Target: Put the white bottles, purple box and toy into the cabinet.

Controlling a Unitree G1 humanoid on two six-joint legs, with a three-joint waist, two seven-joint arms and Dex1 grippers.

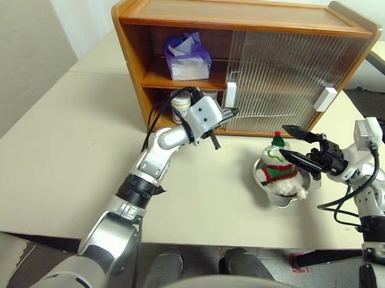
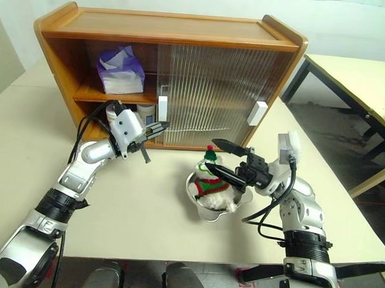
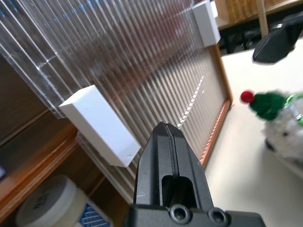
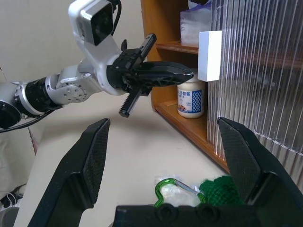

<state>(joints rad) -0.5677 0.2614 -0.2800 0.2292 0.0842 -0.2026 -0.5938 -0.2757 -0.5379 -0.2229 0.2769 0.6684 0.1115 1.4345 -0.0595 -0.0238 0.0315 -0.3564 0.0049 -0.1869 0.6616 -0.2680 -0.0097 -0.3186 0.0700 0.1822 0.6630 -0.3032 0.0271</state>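
The cabinet (image 1: pixel 248 10) stands at the back of the table, its left side open. The purple box (image 1: pixel 188 55) lies on the upper shelf. Two white bottles (image 2: pixel 145 112) (image 2: pixel 112 113) stand on the lower shelf. My left gripper (image 1: pixel 233 112) is shut on nothing, its tip just below the left door's white handle (image 1: pixel 230 93). The toy (image 1: pixel 280 171) sits in a metal bowl (image 1: pixel 284 199) in front of the cabinet. My right gripper (image 1: pixel 284 139) is open, one finger on either side of the toy's green hat (image 4: pixel 220 189), which lies below them.
Both ribbed sliding doors (image 1: pixel 277 77) cover the cabinet's right part; the second handle (image 1: pixel 325 99) is at the far right. A green carabiner (image 4: pixel 165 189) lies by the toy. The table top (image 1: pixel 66 146) spreads wide to the left.
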